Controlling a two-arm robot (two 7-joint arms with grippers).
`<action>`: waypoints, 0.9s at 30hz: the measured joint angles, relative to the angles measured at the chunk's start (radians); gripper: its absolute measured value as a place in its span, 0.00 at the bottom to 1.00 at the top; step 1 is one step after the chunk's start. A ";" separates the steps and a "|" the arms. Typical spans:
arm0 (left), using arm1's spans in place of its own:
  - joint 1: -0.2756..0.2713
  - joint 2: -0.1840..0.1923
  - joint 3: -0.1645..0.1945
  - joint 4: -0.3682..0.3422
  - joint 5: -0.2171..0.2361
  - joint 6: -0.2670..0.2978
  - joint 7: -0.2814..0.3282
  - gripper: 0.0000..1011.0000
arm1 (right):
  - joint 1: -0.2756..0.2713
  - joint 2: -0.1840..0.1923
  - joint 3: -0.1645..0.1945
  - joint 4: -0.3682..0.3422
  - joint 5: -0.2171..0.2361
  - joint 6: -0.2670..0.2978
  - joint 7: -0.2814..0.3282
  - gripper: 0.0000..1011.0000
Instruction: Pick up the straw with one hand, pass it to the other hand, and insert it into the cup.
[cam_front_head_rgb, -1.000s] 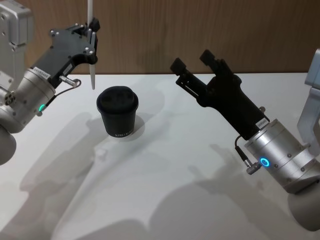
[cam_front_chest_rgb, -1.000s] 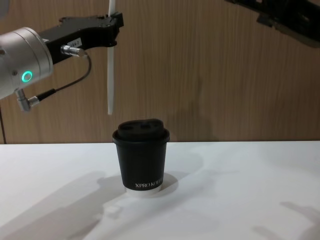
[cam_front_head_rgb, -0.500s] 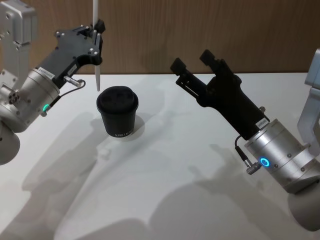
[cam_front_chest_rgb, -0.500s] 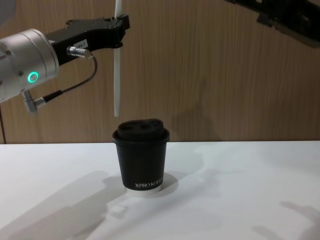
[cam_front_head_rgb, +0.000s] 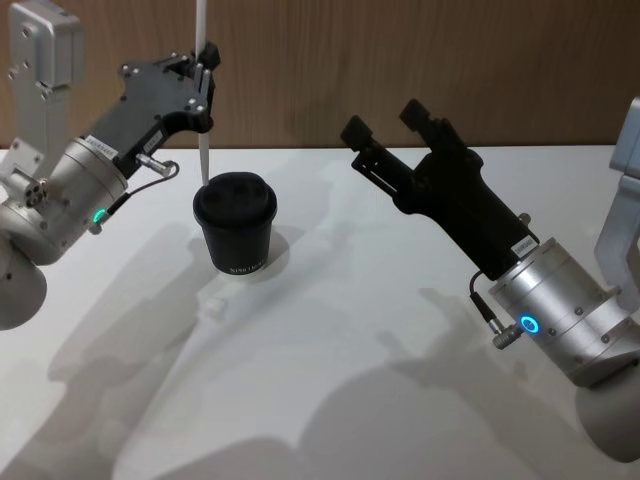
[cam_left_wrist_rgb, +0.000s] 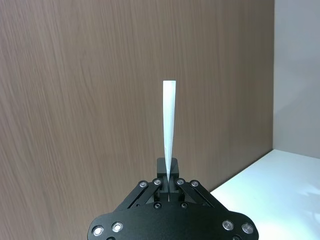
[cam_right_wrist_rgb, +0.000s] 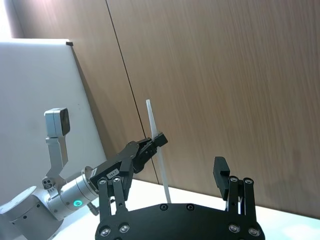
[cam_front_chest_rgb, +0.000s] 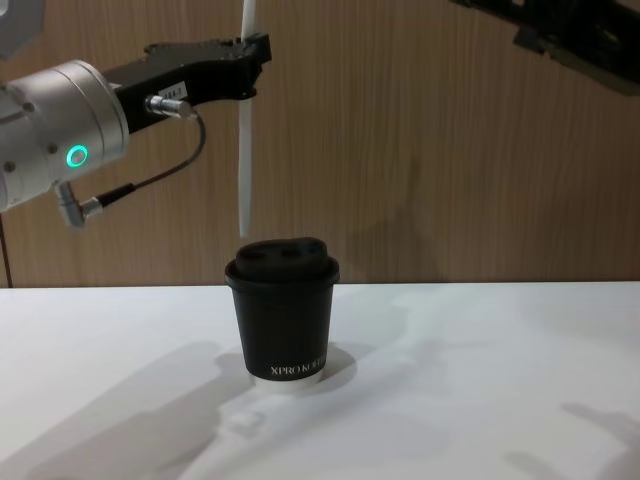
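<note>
Holding the straw (cam_front_chest_rgb: 244, 150) upright in my clamped left gripper (cam_front_chest_rgb: 250, 60), tip just above the cup (cam_front_chest_rgb: 283, 312) lid for insertion; right gripper (cam_front_head_rgb: 395, 125) parked, jaws apart.

Head looks down, chest looks level; both share the cup (cam_front_head_rgb: 234, 224).

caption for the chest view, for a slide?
Left gripper holds the straw upright, its lower tip just above the lidded cup.

White straw (cam_front_chest_rgb: 245, 120) hangs upright, its lower tip just above the lidded black cup (cam_front_chest_rgb: 284, 310) standing on the table (cam_front_chest_rgb: 480, 380)
</note>
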 joint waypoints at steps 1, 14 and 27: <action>0.000 -0.001 0.000 0.001 0.000 0.001 0.000 0.01 | 0.000 0.000 0.000 0.000 0.000 0.000 0.000 0.99; -0.006 -0.016 0.000 0.020 0.006 0.015 -0.012 0.01 | 0.000 0.000 0.000 0.000 0.000 0.000 0.000 0.99; -0.012 -0.028 -0.003 0.037 0.014 0.027 -0.022 0.01 | 0.000 0.000 0.000 0.000 0.000 0.000 0.000 0.99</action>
